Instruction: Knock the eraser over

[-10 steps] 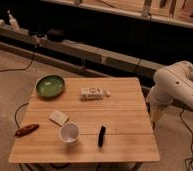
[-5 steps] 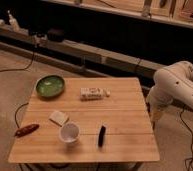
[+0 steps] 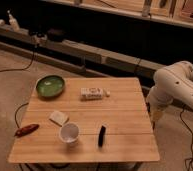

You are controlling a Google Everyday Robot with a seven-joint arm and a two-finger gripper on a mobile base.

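Observation:
The eraser (image 3: 101, 136) is a thin dark sliver standing edge-on near the front of the wooden table (image 3: 125, 107), just right of a white cup (image 3: 69, 133). My white arm (image 3: 176, 89) hangs off the table's right side. The gripper (image 3: 156, 116) points down beside the table's right edge, well to the right of the eraser and apart from it.
A green bowl (image 3: 50, 85) sits at the back left. A long white printed bottle (image 3: 93, 93) lies at the back middle. A pale beige block (image 3: 59, 118) lies left of the cup. A reddish object (image 3: 27, 130) sits at the front left edge. Cables run on the floor.

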